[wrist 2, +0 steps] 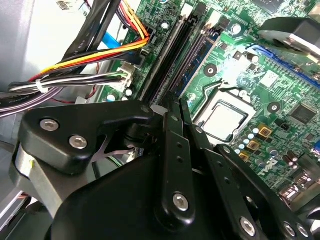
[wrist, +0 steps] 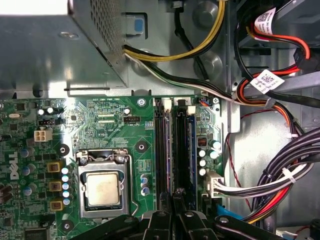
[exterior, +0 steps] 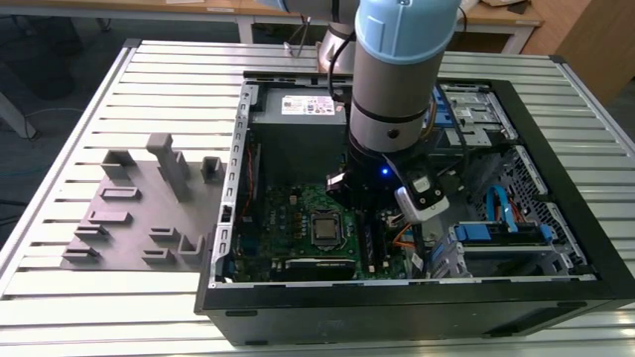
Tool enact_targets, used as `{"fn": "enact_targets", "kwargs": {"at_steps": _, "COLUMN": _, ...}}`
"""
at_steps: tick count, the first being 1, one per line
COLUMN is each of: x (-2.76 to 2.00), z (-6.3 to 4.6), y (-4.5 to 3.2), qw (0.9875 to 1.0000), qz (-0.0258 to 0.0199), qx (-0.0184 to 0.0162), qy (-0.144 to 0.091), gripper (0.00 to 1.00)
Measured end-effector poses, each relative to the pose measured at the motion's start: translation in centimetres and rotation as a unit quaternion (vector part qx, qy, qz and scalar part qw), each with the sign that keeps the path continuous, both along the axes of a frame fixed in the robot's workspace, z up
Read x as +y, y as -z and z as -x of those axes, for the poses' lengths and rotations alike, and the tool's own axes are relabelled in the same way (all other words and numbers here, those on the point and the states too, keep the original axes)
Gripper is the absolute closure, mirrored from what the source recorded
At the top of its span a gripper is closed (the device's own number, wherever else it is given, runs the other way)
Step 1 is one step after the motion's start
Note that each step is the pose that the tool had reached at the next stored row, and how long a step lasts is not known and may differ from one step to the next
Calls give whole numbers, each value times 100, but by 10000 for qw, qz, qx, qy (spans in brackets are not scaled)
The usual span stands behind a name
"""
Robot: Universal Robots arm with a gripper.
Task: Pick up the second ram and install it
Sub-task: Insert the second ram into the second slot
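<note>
In both wrist views the gripper [wrist: 172,212] hangs low over the motherboard [wrist: 100,125], fingers [wrist 2: 172,145] closed together and holding nothing. The second ram [wrist: 191,145] stands seated in a memory slot just beside the CPU socket [wrist: 102,187].

An open computer case [exterior: 555,245] lies at centre right of the exterior view, a parts tray [exterior: 139,216] to its left on the slatted table [exterior: 59,245]; the arm [exterior: 397,74] reaches into the case.
</note>
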State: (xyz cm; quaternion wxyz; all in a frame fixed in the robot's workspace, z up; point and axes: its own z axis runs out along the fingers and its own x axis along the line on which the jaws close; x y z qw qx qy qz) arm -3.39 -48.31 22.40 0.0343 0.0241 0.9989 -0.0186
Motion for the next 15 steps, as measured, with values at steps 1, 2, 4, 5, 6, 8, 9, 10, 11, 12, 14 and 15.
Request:
{"fn": "enact_targets", "kwargs": {"at_steps": 1, "x": 0, "z": -1, "y": 6, "qw": 10000, "qz": 1, "qx": 0, "qy": 0, "gripper": 90}}
{"fn": "enact_targets", "kwargs": {"at_steps": 2, "x": -1, "z": -2, "y": 12, "qw": 10000, "qz": 3, "qx": 0, "qy": 0, "gripper": 90}}
{"fn": "enact_targets", "kwargs": {"at_steps": 4, "x": 0, "z": -3, "y": 22, "qw": 10000, "qz": 5, "qx": 0, "qy": 1, "gripper": 90}}
{"fn": "enact_targets", "kwargs": {"at_steps": 5, "x": 0, "z": -3, "y": 25, "qw": 10000, "qz": 7, "qx": 0, "qy": 0, "gripper": 90}}
{"fn": "enact_targets", "kwargs": {"at_steps": 6, "x": 0, "z": -3, "y": 29, "qw": 10000, "qz": 8, "qx": 0, "qy": 0, "gripper": 90}}
{"fn": "enact_targets", "kwargs": {"at_steps": 8, "x": -1, "z": -3, "y": 32, "qw": 10000, "qz": 11, "qx": 1, "qy": 0, "gripper": 90}}
{"fn": "enact_targets", "kwargs": {"at_steps": 9, "x": -1, "z": -3, "y": 34, "qw": 10000, "qz": 10, "qx": 0, "qy": 0, "gripper": 90}}
{"fn": "enact_targets", "kwargs": {"at_steps": 10, "x": -1, "z": -3, "y": 34, "qw": 10000, "qz": 10, "qx": 0, "qy": 0, "gripper": 90}}
{"fn": "enact_targets", "kwargs": {"at_steps": 11, "x": 0, "z": -3, "y": 36, "qw": 10000, "qz": 9, "qx": 0, "qy": 0, "gripper": 90}}
{"fn": "enact_targets", "kwargs": {"at_steps": 12, "x": 0, "z": -3, "y": 36, "qw": 10000, "qz": 9, "qx": 0, "qy": 0, "gripper": 90}}
{"fn": "enact_targets", "kwargs": {"at_steps": 14, "x": 0, "z": -3, "y": 36, "qw": 10000, "qz": 10, "qx": 0, "qy": 0, "gripper": 90}}
{"fn": "enact_targets", "kwargs": {"at_steps": 15, "x": 0, "z": -3, "y": 37, "qw": 10000, "qz": 9, "qx": 0, "qy": 0, "gripper": 90}}
